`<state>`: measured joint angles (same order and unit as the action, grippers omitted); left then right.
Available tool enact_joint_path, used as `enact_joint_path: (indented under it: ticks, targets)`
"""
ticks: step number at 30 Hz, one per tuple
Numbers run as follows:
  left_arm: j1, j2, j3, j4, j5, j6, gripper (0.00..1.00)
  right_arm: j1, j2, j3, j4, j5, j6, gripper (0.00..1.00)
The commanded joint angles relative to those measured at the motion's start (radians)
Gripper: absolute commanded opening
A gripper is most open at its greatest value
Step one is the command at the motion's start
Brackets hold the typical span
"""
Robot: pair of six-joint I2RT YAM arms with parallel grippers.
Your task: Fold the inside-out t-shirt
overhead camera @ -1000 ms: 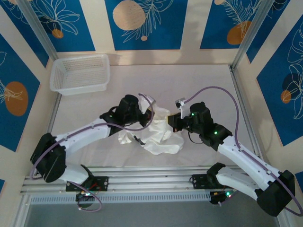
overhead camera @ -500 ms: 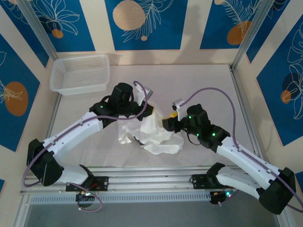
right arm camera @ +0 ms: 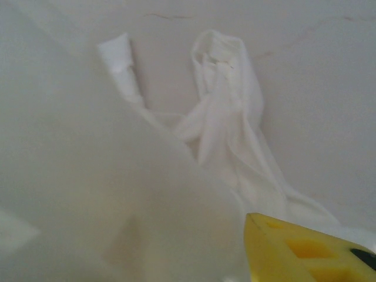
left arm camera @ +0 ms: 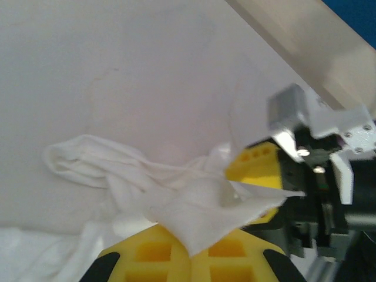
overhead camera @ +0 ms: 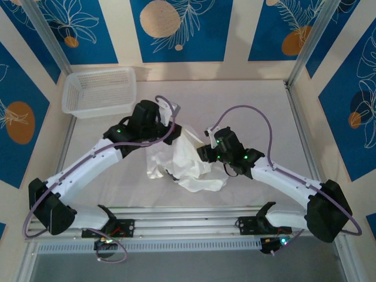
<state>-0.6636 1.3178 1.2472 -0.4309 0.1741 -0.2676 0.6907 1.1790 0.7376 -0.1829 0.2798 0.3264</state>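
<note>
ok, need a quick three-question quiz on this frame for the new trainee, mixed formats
1. True or false: the t-shirt lies spread flat on the table.
2. Where is the white mesh basket? A) far left corner of the table B) on top of the t-shirt C) near right corner of the table
3. Fill in: the left gripper is shut on the ____.
Key: 1 false, it is bunched in a heap. 2 A. 3 t-shirt.
</note>
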Motion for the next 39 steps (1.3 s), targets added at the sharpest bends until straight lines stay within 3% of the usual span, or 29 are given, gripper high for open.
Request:
enact_joint_path:
  ticks: [1,3,6,8,12,17,19,21,23,27,34,39]
  targets:
    - [0.074,-0.025,0.036,-0.044,-0.092,-0.062,0.00,-0.011,-0.070,-0.045,-0.085,-0.001,0.102,0.51]
    - [0.092,-0.018,0.036,-0.033,-0.033,-0.045,0.00,-0.011,-0.110,-0.063,-0.119,-0.114,0.131,0.51]
    - [0.077,0.018,0.023,0.023,0.200,-0.011,0.00,0.002,-0.170,-0.092,-0.135,-0.441,0.104,0.53]
    - [0.018,0.051,0.013,0.034,0.270,0.037,0.00,0.009,-0.227,-0.088,-0.171,-0.512,0.129,0.56]
    - [-0.134,0.113,-0.045,0.099,0.227,0.062,0.00,-0.017,-0.428,-0.051,-0.232,-0.355,0.194,0.63]
    - [-0.193,0.193,-0.119,0.226,0.191,-0.028,0.02,-0.060,-0.662,-0.064,-0.225,-0.150,0.225,0.67]
    - [-0.226,0.209,-0.129,0.293,0.223,-0.037,0.12,-0.071,-0.713,-0.073,-0.238,-0.078,0.228,0.67]
    - [-0.265,0.221,-0.129,0.341,0.253,-0.028,0.30,-0.080,-0.733,-0.081,-0.265,-0.011,0.238,0.66]
    - [-0.281,0.203,-0.134,0.358,0.223,-0.017,0.43,-0.086,-0.732,-0.083,-0.299,0.031,0.261,0.66]
    - [-0.277,0.085,-0.167,0.347,0.071,0.025,0.58,-0.095,-0.724,-0.097,-0.337,0.059,0.296,0.66]
    - [-0.276,-0.173,-0.266,0.342,-0.145,0.086,0.73,-0.110,-0.668,-0.097,-0.368,0.049,0.304,0.66]
    - [-0.276,-0.330,-0.349,0.347,-0.281,0.098,0.78,-0.118,-0.571,-0.072,-0.345,-0.073,0.263,0.65]
